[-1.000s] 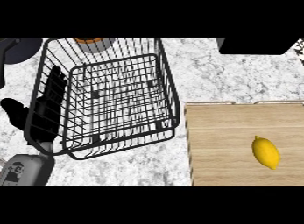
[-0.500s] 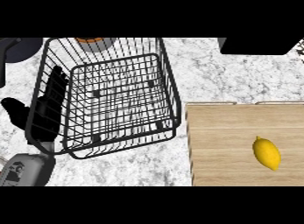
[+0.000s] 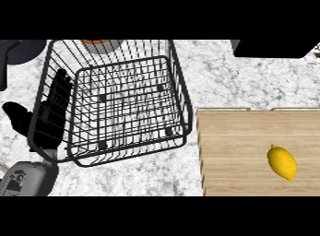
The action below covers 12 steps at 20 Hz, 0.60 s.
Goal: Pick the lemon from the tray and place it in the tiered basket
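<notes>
head view | left hand point(image 3: 43, 115) rests with fingers straight just outside the tiered basket point(image 3: 179, 99) wall | lemon point(image 3: 282, 162) lies on the tray point(image 3: 237, 138), well right of those fingers | right hand unseen | likely light, firm, slick-skinned: grasp its middle

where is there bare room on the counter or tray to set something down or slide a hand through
The wooden tray is bare left of and above the lemon. Marble is open between the tiered basket and the tray's top edge. It is crowded at left, where the left hand stands against the basket.
</notes>
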Tool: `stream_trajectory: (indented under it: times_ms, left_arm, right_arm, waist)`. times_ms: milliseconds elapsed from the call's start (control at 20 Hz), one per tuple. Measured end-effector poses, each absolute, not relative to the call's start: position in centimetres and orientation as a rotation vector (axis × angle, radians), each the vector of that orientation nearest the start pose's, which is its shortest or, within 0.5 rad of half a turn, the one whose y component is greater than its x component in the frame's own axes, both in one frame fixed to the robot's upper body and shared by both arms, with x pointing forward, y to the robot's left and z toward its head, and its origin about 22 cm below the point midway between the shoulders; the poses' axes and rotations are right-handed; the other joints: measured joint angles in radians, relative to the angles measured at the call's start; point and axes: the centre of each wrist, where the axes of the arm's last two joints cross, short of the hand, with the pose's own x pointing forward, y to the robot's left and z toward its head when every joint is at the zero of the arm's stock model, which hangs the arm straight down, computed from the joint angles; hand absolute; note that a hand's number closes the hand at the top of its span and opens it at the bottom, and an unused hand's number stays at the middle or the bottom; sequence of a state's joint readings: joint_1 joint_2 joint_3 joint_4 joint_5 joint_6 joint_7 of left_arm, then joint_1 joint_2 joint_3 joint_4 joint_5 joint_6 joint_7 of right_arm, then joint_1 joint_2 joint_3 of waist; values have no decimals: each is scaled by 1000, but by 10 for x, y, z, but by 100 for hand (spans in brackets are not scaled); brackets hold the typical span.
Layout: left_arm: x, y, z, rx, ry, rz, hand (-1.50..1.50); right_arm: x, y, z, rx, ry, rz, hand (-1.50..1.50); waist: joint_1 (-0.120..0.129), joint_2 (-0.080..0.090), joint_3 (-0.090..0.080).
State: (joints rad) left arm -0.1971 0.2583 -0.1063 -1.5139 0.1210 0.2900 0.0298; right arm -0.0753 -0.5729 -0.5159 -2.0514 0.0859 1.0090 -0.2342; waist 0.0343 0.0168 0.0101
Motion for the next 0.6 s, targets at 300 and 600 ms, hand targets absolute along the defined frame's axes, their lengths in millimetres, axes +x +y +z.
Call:
stream_trajectory:
  times_ms: [300, 600]
  left_arm:
    - [286, 246, 46, 206, -1662, -11, 0]
    - [286, 246, 44, 213, -1672, -6, 0]
  right_arm:
    - [206, -372, 204, -200, -1805, 1319, -150]
    - [216, -371, 168, -195, -1827, 1360, -150]
  waist:
    - [1, -1, -1]
    - [-2, -4, -2]
